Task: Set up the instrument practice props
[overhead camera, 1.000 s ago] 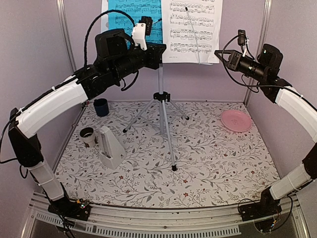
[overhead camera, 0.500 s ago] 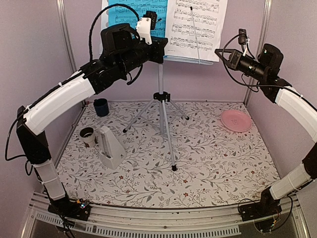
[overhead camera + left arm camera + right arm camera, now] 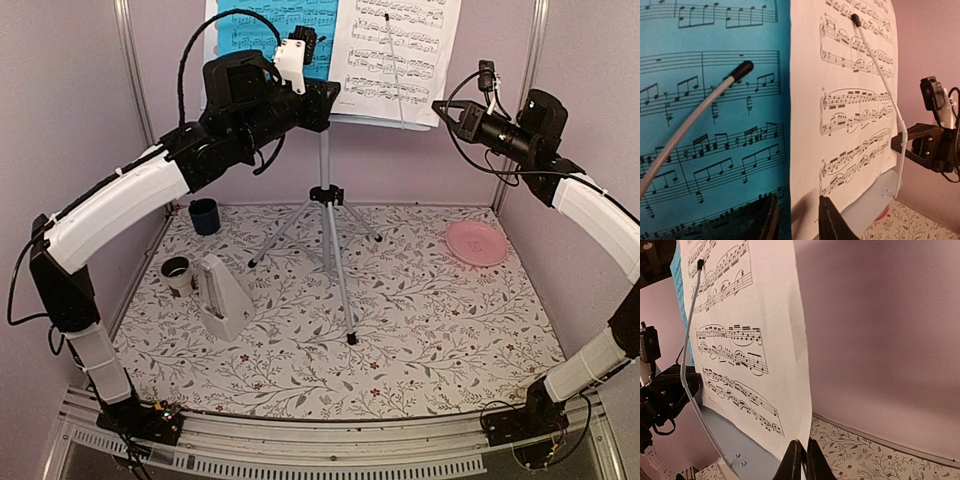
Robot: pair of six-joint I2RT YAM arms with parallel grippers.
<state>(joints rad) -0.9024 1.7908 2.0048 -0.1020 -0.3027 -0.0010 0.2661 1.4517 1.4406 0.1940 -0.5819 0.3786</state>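
"Blue sheet [image 3: 240,35] first," says the senior inspector. "Where is it, and the rest?"

"Upper middle of the overhead view, on the desk of the music stand [image 3: 324,160], side by side with the white sheet [image 3: 415,50], edges meeting, each under a wire arm [image 3: 875,62]. Stand upright on its tripod at the back of the floral cloth [image 3: 430,330]. Metronome [image 3: 222,295] upright, lower left, well apart."

"Jaws?"

"Left gripper [image 3: 796,222]: parted, at the sheets' bottom edge where the two meet; nothing seen clamped. Right gripper [image 3: 801,460]: clenched, tips just beside the white sheet's lower right corner; whether it nips the paper, I cannot tell."

"Step in hand?"

"In my judgement, final squaring of the sheets on the desk. The next move calls for the left gripper to close on the blue sheet's wire arm and swing it aside, with care, since a snag could tip the stand; the metronome may then want attention"
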